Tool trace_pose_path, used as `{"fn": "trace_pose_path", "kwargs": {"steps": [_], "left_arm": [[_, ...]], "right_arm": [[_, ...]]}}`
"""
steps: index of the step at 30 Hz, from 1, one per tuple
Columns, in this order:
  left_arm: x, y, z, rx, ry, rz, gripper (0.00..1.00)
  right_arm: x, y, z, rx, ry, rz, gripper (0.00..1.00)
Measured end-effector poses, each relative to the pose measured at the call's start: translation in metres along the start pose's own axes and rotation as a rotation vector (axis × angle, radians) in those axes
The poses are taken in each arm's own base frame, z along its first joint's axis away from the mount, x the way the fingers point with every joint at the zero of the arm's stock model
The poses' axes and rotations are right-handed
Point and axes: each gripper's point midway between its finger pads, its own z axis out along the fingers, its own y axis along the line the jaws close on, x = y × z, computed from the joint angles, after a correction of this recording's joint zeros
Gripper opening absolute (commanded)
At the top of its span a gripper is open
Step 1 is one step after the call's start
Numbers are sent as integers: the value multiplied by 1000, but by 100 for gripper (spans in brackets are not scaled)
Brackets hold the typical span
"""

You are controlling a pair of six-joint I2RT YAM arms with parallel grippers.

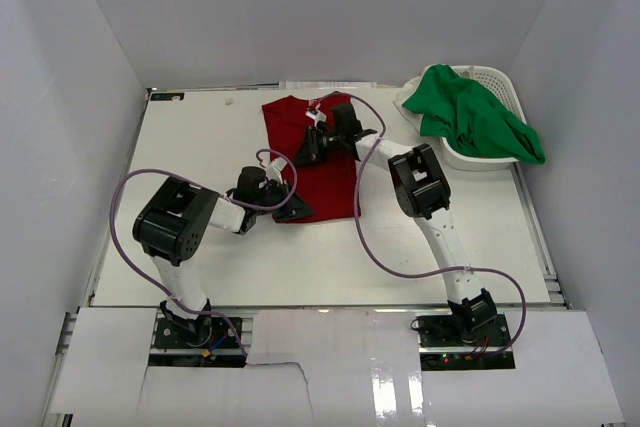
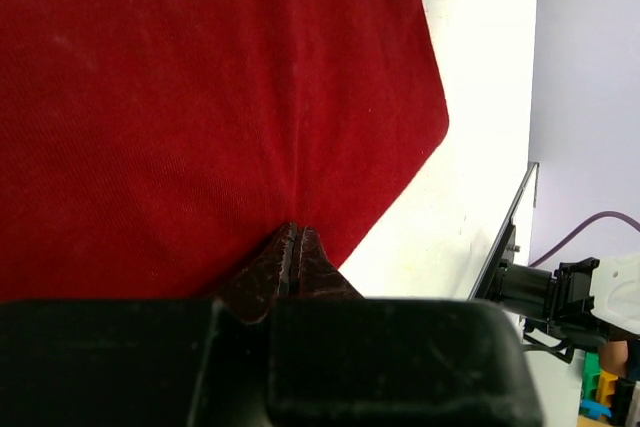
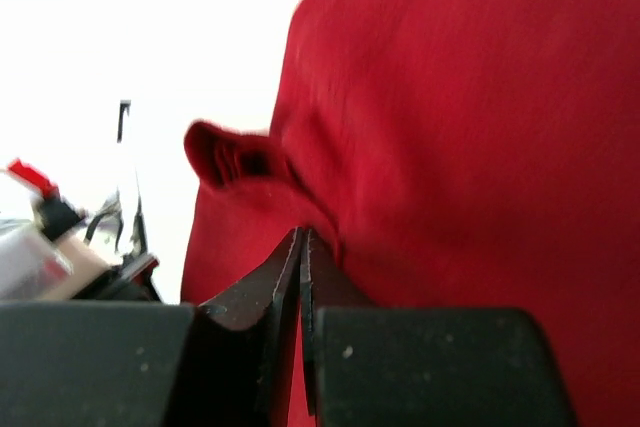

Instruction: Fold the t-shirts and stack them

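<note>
Fingers of your left gripper (image 2: 297, 237) clenched on the red t-shirt (image 1: 330, 187), your right gripper (image 3: 301, 242) pinching a raised fold, green t-shirt (image 1: 470, 112) heaped in white basket (image 1: 500, 75)

From above, my right gripper (image 1: 305, 150) and left gripper (image 1: 300, 213) cover part of the red t-shirt (image 1: 330, 182). In my left wrist view it runs off at 12 and 9 o'clock; my right wrist view is blurred. The green t-shirt (image 1: 470, 112) hides the inside of the white basket (image 1: 495, 74).
</note>
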Motion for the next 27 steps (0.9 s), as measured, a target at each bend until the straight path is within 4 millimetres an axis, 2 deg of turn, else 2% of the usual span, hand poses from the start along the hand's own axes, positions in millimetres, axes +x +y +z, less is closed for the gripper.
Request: {"fn": "trace_pose_path", "kwargs": {"steps": [4,7,9,12,15,16,18,19,20,21,22,23,24,26,27], "left_arm": [[1,0,-1,2,-6,0,0],[2,0,-3,1,-7,-3,0],[3,-1,-4,0,-6,-4,0],[4,-1,-5,-4,0,-9,0],[4,-2,-6,-8,5,-14,0],[3,-3,-6,-10,7,-17,0],[2,-4,-6,-15,13,-22,0],[0,-6,-6,-17,16,-24,0],[-2,-8,-6,-24,21,-29,0],[-6,-11,-6,-32,24,-31,9],[-11,-14,-7,-40,26,-28,18],[-17,-19,-8,-45,19,-16,27],[-26,-26,-11,-62,8,-10,40],[-45,-45,-22,-76,-27,26,50],[-56,-57,-30,-79,-51,47,59]], "right_arm": [[-27,4,-1,9,-42,-50,8],[-47,20,-9,17,-81,-124,8],[-54,40,-22,30,-99,-162,8],[-65,88,-50,38,-137,-241,9],[-78,171,-100,25,-217,-384,17],[-82,198,-115,16,-245,-436,24],[-81,240,-142,6,-296,-520,40],[-77,253,-152,6,-308,-540,54],[-70,260,-160,16,-317,-552,58],[-63,259,-164,33,-320,-549,60],[-51,252,-165,52,-308,-530,66],[-38,240,-163,73,-285,-495,70],[-20,218,-159,108,-251,-446,75],[19,172,-151,179,-167,-321,78],[41,150,-148,214,-120,-257,82]]}}
